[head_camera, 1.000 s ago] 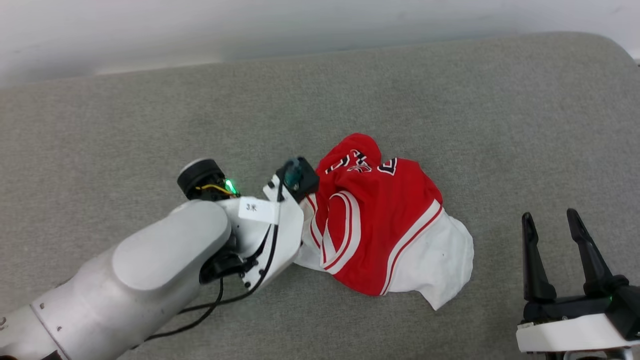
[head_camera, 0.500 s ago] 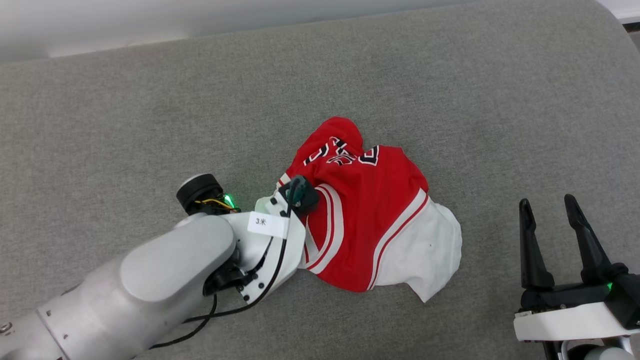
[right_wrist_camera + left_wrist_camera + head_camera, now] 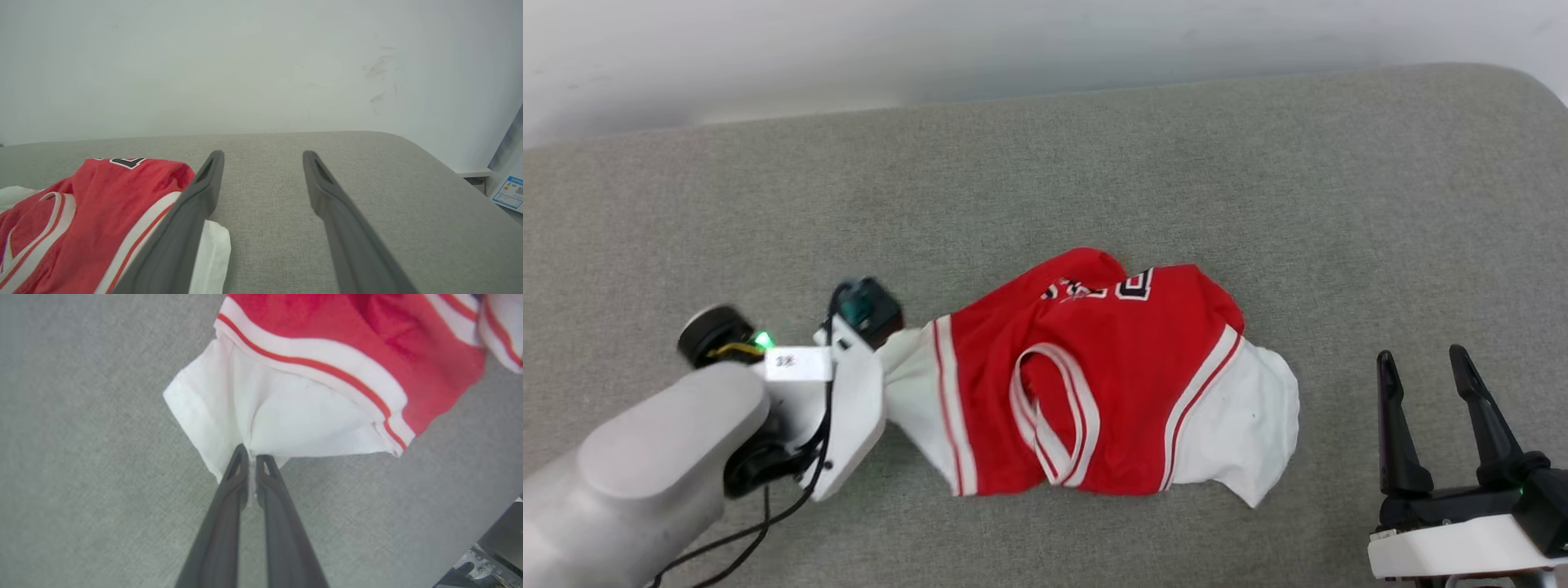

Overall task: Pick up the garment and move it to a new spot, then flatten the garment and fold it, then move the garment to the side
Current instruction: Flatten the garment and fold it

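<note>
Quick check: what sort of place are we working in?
Probably an indoor test room: a grey fabric-covered padded surface, rounded at the corner, holding the garment; a bare scuffed white wall behind; a printed label to one side.

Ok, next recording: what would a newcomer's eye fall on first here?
The red garment stands out, lying rumpled in the middle of the grey padded surface. At its left end the left tool is shut on the edge of one white sleeve, with the cloth stretched toward it. The right tool stands open at the lower right of the head view, apart from the garment.
</note>
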